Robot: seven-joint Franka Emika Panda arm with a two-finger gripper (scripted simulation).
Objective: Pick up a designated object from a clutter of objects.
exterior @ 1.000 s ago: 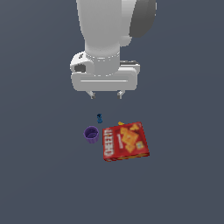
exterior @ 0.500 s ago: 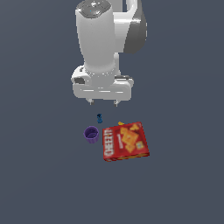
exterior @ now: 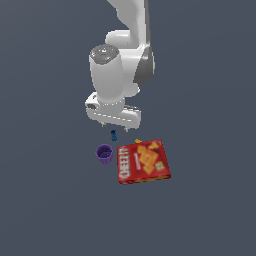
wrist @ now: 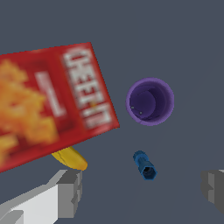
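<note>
Hovering open above the blue piece (wrist: 144, 165), the gripper (exterior: 114, 121) is in approach; next it must descend straddling it, clear of cup (wrist: 150, 101) and box (wrist: 48, 103).

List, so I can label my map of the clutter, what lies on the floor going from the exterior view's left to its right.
Purple cup → small blue dumbbell-like piece → tiny yellow item → red Cheez-It box, which reaches furthest right.
</note>
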